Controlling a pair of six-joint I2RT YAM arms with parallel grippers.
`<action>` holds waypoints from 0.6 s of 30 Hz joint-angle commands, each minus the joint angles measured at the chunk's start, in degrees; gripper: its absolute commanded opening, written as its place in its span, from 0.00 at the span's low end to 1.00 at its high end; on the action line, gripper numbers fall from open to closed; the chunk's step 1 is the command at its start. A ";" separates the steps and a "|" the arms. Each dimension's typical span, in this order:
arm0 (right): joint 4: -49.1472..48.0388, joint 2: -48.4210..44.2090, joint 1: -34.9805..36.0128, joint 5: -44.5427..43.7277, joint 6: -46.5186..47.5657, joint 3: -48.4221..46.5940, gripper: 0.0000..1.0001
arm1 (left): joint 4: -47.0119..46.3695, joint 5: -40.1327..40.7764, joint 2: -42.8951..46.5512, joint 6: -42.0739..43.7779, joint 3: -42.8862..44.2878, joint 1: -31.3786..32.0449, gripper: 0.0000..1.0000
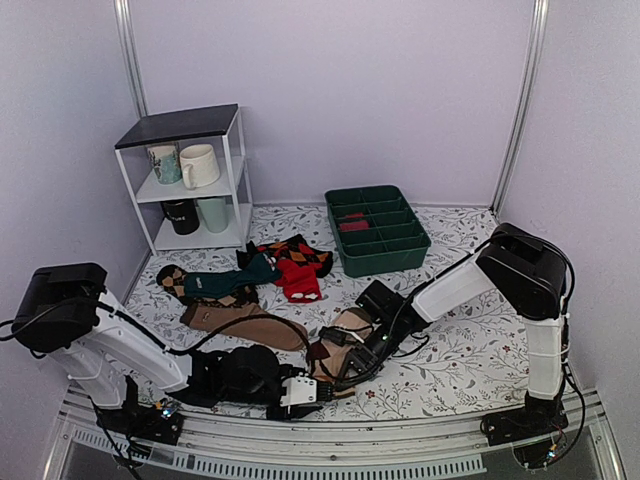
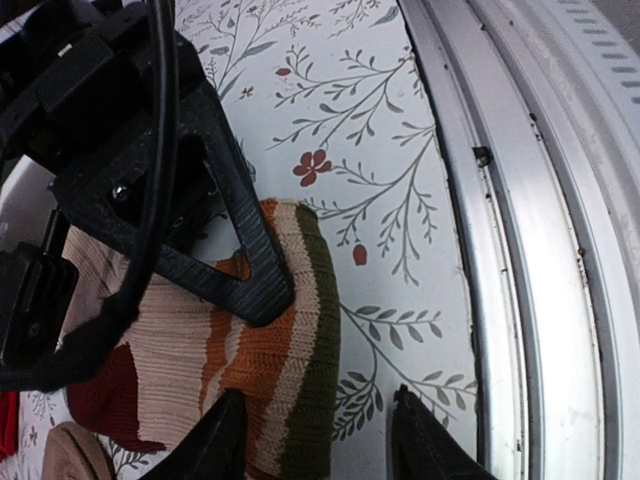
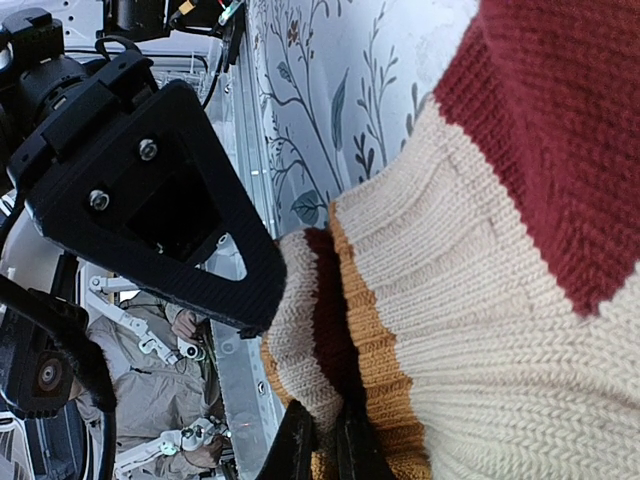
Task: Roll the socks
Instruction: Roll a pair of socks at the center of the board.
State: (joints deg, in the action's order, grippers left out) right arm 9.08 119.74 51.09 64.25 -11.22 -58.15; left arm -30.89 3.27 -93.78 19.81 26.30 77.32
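The right gripper [image 3: 325, 445] is clamped on the socks [image 2: 270, 350] at the striped end. The left gripper [image 2: 320, 440], jaws parted, straddles the same end. Rolling is under way; next, re-grip and turn.

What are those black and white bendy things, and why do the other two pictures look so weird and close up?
They are two robot arms with pincher hands, trying to roll up socks. One picture looks down at the whole table. The other two come from tiny cameras on each wrist, so everything looks huge. The right gripper is pinched shut on the striped socks. The left gripper has its fingers apart, with one fingertip on the sock's edge and the other over the flowery tablecloth. Further back lie a brown sock, red-and-black diamond socks, a green tray, and a little white shelf with mugs.
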 commanded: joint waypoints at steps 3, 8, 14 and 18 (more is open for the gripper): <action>7.19 4.94 0.03 -13.15 -0.34 4.64 0.00 | -0.84 1.15 1.70 -0.30 -0.83 0.79 0.50; 7.09 4.97 -0.03 -13.18 -0.55 4.77 0.00 | -3.42 5.30 4.47 0.22 -2.80 1.93 0.45; 7.10 4.88 -0.03 -13.09 -0.66 4.87 0.00 | -7.92 3.79 7.96 1.28 -6.55 1.98 0.51; 7.17 4.95 -0.02 -13.02 -0.73 4.77 0.00 | -5.97 2.09 4.33 0.95 -3.82 2.28 0.54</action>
State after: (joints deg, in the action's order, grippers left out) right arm 8.54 119.52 51.05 64.25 -11.64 -57.69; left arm -36.60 6.70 -86.65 20.49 20.40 78.50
